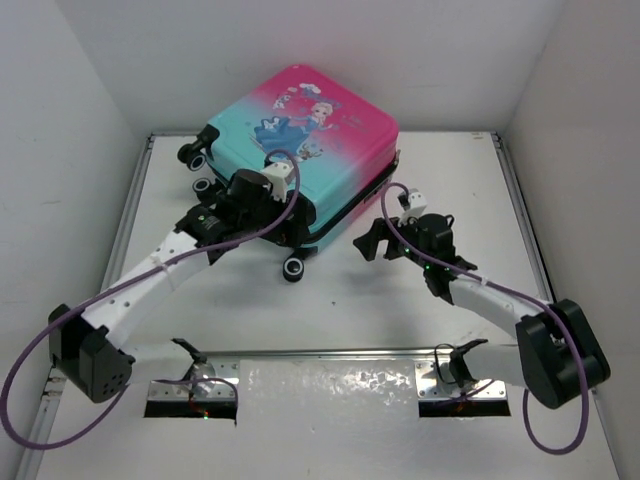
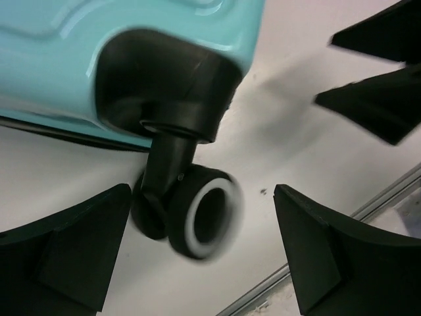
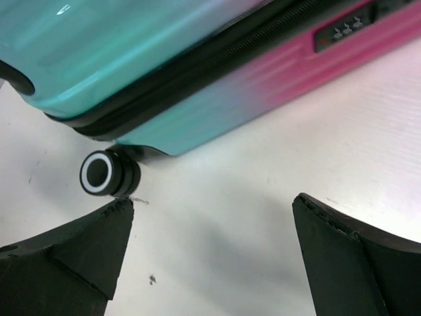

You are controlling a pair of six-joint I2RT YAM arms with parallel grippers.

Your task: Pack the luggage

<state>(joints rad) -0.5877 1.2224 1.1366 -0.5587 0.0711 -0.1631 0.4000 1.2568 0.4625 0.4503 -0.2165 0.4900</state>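
The luggage (image 1: 310,140) lies flat and closed at the back middle of the table, pink at the far end and teal near the wheels. My left gripper (image 1: 268,232) is at its near teal corner, open. In the left wrist view a black caster wheel (image 2: 197,217) hangs between the spread fingers (image 2: 79,250), nearer the left one, with the teal shell (image 2: 131,39) above. My right gripper (image 1: 372,238) stands open just off the luggage's near side. Its wrist view shows bare table between the fingers (image 3: 342,257), the zip seam (image 3: 197,72) and another wheel (image 3: 105,172).
White walls close in the table on the left, back and right. A metal strip (image 1: 320,352) runs across the near edge by the arm bases. The right gripper's black fingers (image 2: 375,99) show at the upper right of the left wrist view. A combination lock (image 3: 339,29) sits on the pink side.
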